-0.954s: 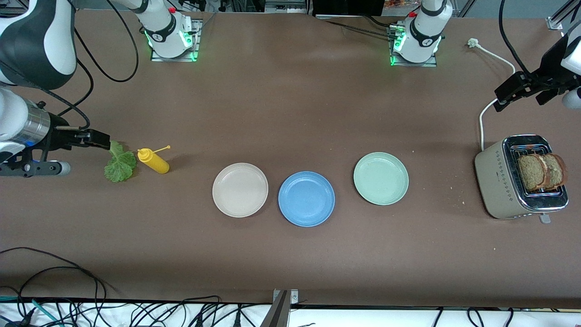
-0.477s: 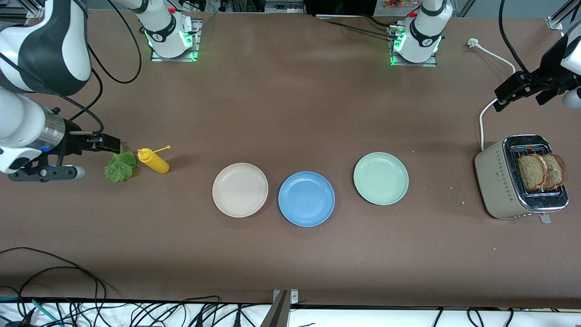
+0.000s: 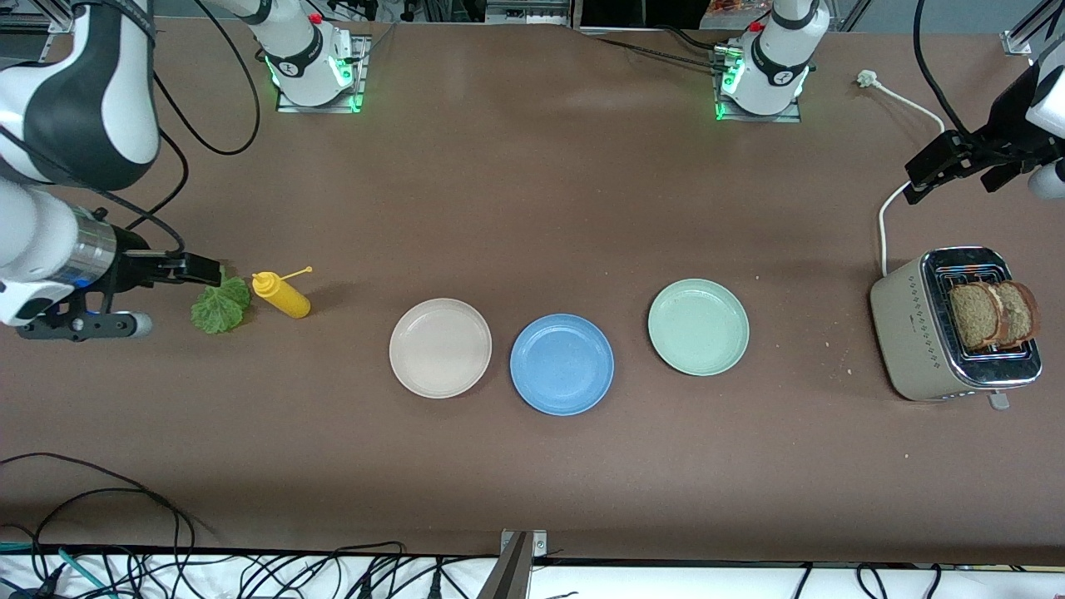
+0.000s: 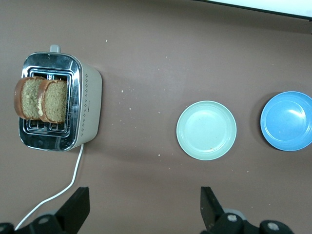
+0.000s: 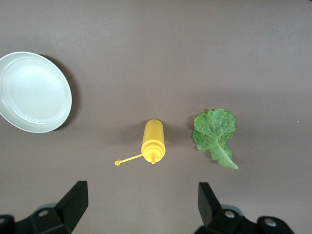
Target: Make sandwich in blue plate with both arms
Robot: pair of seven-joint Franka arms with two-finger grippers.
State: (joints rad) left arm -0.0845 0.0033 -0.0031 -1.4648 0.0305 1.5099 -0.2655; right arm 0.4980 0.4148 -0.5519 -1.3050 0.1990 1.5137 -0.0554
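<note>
Blue plate (image 3: 562, 364) sits flat on the brown table (image 3: 532, 216), between the beige plate (image 3: 440, 348) and green plate (image 3: 698, 327), slightly nearer the front camera than both; round, so no long axis, nothing in it. Bread (image 3: 990, 314): two slices upright in the toaster (image 3: 948, 329) slots at the left arm's end, flat faces toward the table ends, their edges running toward the front camera. Toaster cord (image 3: 903, 108) trails up toward the bases. Lettuce (image 3: 220, 305) lies flat at the right arm's end, just beside the mustard bottle (image 3: 281, 294); long axis roughly runs from near the right gripper toward the front camera, stem end farther from that camera. Bottle stands upright, nozzle cap on its tether pointing toward the plates. Right gripper (image 3: 195, 268) hovers well above the table at the lettuce's stem end, fingers (image 5: 73, 200) wide apart, holding nothing. Left gripper (image 3: 936, 170) is up over the table near the cord, fingers (image 4: 78, 207) spread wide, empty. Loose cables run along the table's near edge
</note>
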